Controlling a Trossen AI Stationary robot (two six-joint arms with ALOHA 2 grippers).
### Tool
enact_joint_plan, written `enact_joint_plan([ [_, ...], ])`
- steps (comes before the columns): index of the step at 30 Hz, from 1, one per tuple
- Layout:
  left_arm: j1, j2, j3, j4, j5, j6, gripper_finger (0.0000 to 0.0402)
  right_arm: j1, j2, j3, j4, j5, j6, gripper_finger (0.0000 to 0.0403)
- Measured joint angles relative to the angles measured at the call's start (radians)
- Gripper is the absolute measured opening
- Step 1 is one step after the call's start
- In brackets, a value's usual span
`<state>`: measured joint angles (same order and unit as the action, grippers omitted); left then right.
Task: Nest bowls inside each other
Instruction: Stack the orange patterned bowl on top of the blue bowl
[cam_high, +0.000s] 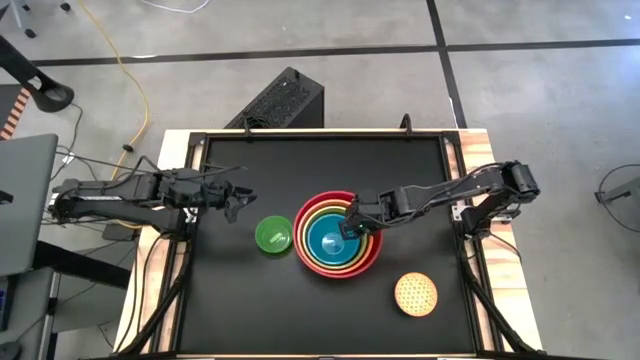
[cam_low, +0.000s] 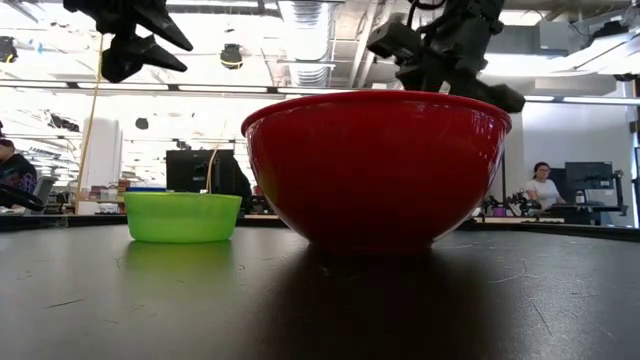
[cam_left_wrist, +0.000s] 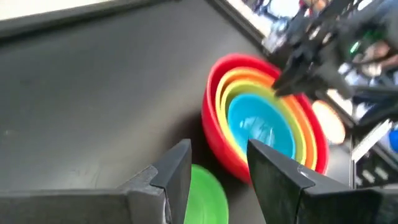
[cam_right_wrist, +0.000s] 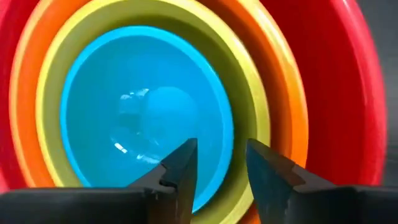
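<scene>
Right gripper (cam_high: 350, 222) hangs over four nested bowls (cam_high: 337, 240), fingers parted, holding nothing. Two loose: green bowl (cam_high: 273, 235) at 9 o'clock, dotted yellow disc (cam_high: 415, 294) at 4.

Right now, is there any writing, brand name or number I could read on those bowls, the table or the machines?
None can be read.
The nested bowls, the green bowl and the yellow disc: plain, no lettering.
The black table: no marks.
Screens in the room behind: too small and blurred to read.
</scene>
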<state>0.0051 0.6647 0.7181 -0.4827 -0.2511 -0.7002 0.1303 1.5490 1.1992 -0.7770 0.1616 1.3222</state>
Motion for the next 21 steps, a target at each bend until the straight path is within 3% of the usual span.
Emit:
enact_joint_plan([
  [7, 0.0, 0.065, 0.0, -0.122, 0.059, -0.002, 0.0144, 0.036, 0.0, 0.097, -0.013, -0.012, -0.048, 0.0144],
  [13, 0.0, 0.138, 0.0, -0.128, 0.094, 0.0, 0.0144, 0.162, 0.0, 0.206, -0.202, -0.032, -0.025, 0.0141],
  [21, 0.0, 0.191, 0.0, -0.101, 0.116, 0.026, 0.0144, 0.391, 0.006, 0.233, -0.518, -0.111, 0.282, 0.0147],
])
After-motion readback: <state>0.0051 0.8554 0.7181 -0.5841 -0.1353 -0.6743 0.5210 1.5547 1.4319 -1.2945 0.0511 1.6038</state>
